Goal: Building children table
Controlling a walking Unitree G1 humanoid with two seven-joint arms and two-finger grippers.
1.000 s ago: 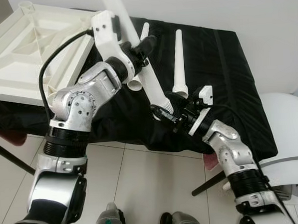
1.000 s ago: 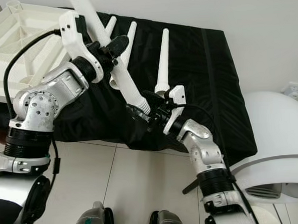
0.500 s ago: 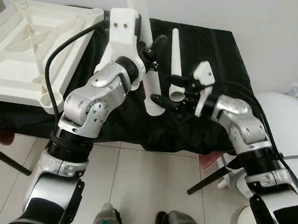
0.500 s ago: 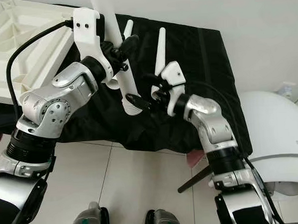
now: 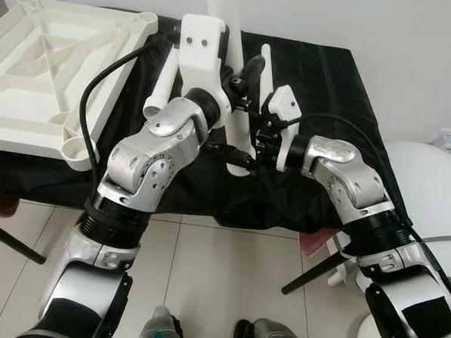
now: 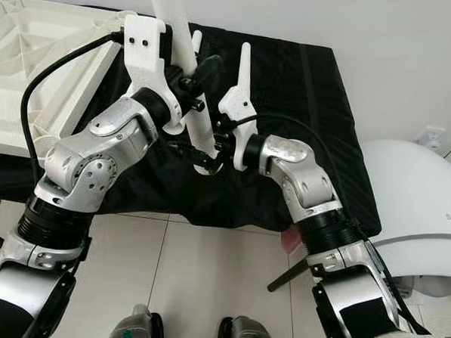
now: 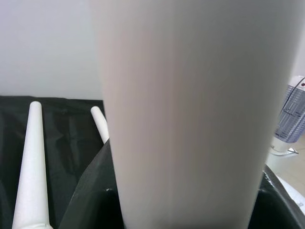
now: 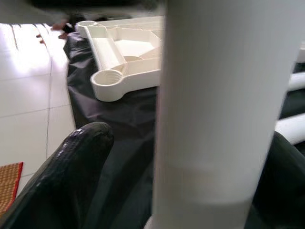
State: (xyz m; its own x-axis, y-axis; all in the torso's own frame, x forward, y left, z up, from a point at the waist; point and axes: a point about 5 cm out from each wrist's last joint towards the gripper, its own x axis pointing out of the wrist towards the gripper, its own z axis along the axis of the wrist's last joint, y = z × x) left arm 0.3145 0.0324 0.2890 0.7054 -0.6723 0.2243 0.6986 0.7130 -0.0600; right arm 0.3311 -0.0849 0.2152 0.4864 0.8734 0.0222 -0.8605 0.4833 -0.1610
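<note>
My left gripper (image 5: pixel 243 81) is shut on a white tapered table leg (image 7: pixel 190 114) and holds it nearly upright over the black-covered surface (image 5: pixel 327 95). The leg's thick lower end hangs just above the cloth. My right gripper (image 5: pixel 247 149) is open at that lower end, one finger on each side. In the right wrist view one finger (image 8: pixel 81 176) stands apart from the leg and the other lies close against it. The white tabletop (image 5: pixel 46 72) lies upside down at the left, with a threaded corner socket (image 8: pixel 109 83). Three more legs (image 5: pixel 264 61) (image 5: pixel 164 85) lie on the cloth.
The black cloth drapes over a low surface against the white wall. A white rounded appliance (image 5: pixel 431 196) stands at the right, and a small fan (image 7: pixel 290 119) sits beyond it. Tiled floor (image 5: pixel 216 275) and my feet are below.
The left arm has tipped the leg more upright. The right gripper, which came off the leg's lower end half a second ago, has moved back around that end.
</note>
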